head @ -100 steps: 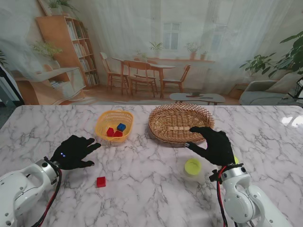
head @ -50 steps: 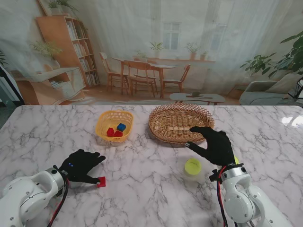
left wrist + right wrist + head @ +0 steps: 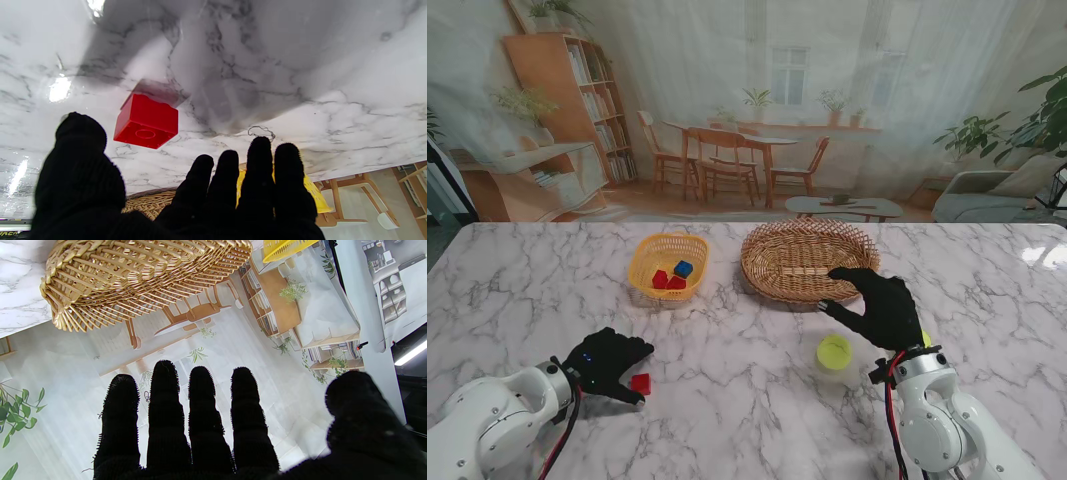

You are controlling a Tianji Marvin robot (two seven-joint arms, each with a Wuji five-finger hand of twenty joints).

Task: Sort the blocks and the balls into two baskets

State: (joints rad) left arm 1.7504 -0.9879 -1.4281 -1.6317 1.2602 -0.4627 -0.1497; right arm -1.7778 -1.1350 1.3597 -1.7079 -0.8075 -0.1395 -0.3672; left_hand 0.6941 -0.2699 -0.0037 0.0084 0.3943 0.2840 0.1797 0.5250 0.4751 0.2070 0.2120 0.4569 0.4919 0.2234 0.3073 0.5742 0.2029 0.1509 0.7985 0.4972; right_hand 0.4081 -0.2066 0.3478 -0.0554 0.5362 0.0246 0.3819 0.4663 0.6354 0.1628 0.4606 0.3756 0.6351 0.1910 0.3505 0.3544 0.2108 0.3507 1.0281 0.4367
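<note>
On the marble table [image 3: 757, 400] in the stand view, the left hand [image 3: 607, 365] sits at about half past eight from the table's middle, with the red block [image 3: 640, 383] just beside its fingertips, at roughly four o'clock from the palm. The fingers are spread beside the block but, from this angle, contact cannot be told. The right hand [image 3: 882, 305] hovers open and empty at three o'clock, by the wicker basket [image 3: 802, 260], a yellow-green ball [image 3: 833, 351] nearer to the robot. The yellow basket [image 3: 667, 265], holding red and blue blocks, lies at twelve o'clock from the loose block.

In the left wrist view, the block [image 3: 146, 121] rests on the marble between the thumb [image 3: 81, 156] and the four fingers [image 3: 230, 180], touching neither; the hand is spread and holds nothing. The left hand is clearly the nearer one, so closing thumb toward fingers looks like the coming move.

In the right wrist view, the right hand [image 3: 213, 426] shows straight, parted fingers with nothing held, the wicker basket [image 3: 133, 276] just beyond them.
</note>
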